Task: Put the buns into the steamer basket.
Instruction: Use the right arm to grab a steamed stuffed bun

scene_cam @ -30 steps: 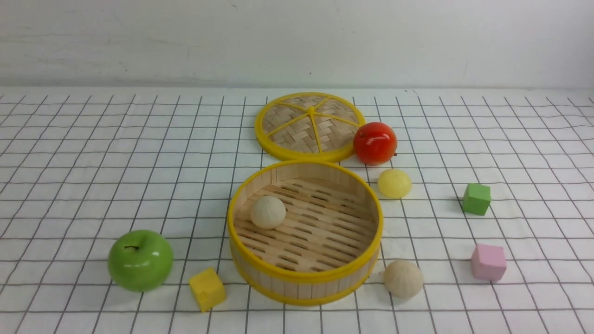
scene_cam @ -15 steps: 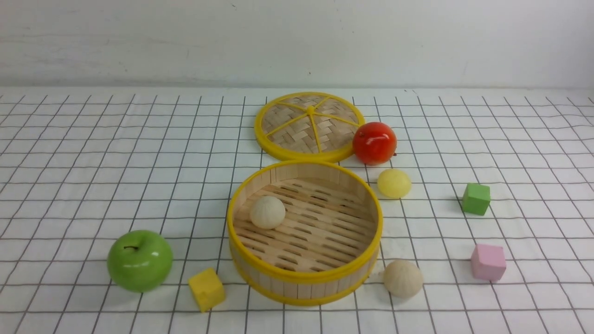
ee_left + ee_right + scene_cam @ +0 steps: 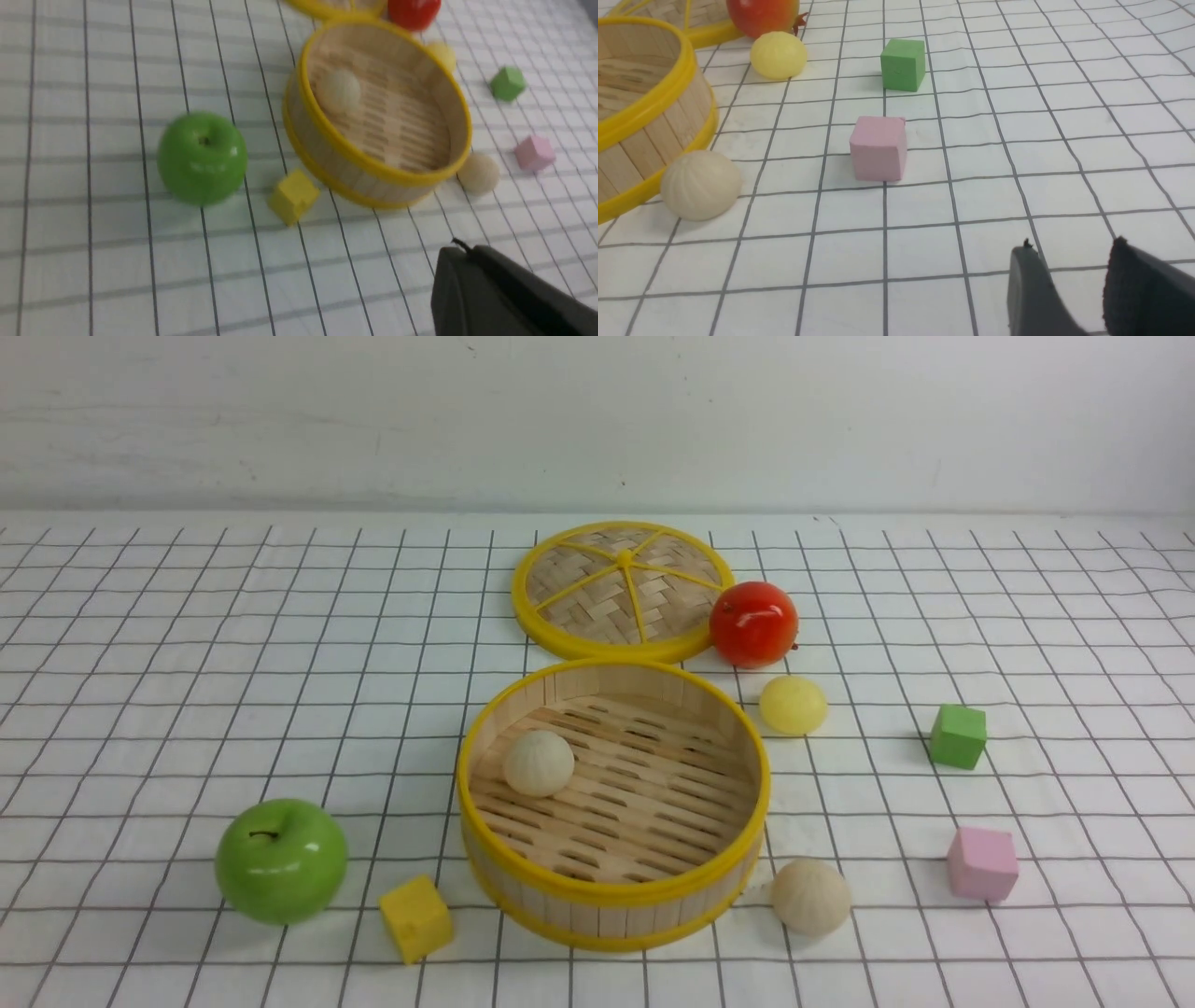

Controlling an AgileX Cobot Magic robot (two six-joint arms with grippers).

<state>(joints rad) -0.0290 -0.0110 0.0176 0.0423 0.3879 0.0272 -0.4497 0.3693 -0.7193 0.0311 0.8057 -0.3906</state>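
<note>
Nothing on the desk has shifted over the last second: in the front view every item lies where it did, and neither arm reaches into that view. The steamer basket (image 3: pixel 597 919) stands upright about midway between the left and right edges of the checked desk (image 3: pixel 187 663), closer to the near edge. One cream bun (image 3: pixel 539 763) sits on its slatted floor, towards the left wall. A second cream bun (image 3: pixel 810 896) lies on the desk just beside the basket's wall on the side of the near right corner; whether it touches the rim cannot be told. The pale yellow bun (image 3: pixel 793 705) lies outside too, just beside the basket towards the far right, with the red pomegranate (image 3: pixel 754 623) close behind it. The woven lid (image 3: pixel 623 588) lies flat towards the far edge. The green apple (image 3: pixel 281 861) and yellow cube (image 3: pixel 416 917) sit towards the near left corner, the green cube (image 3: pixel 958 735) and pink cube (image 3: pixel 982 863) towards the right edge. The right gripper (image 3: pixel 1073 247) hangs over bare desk with its fingers parted and nothing between them. Only one dark piece of the left gripper (image 3: pixel 490 284) shows, with its fingers shut.
</note>
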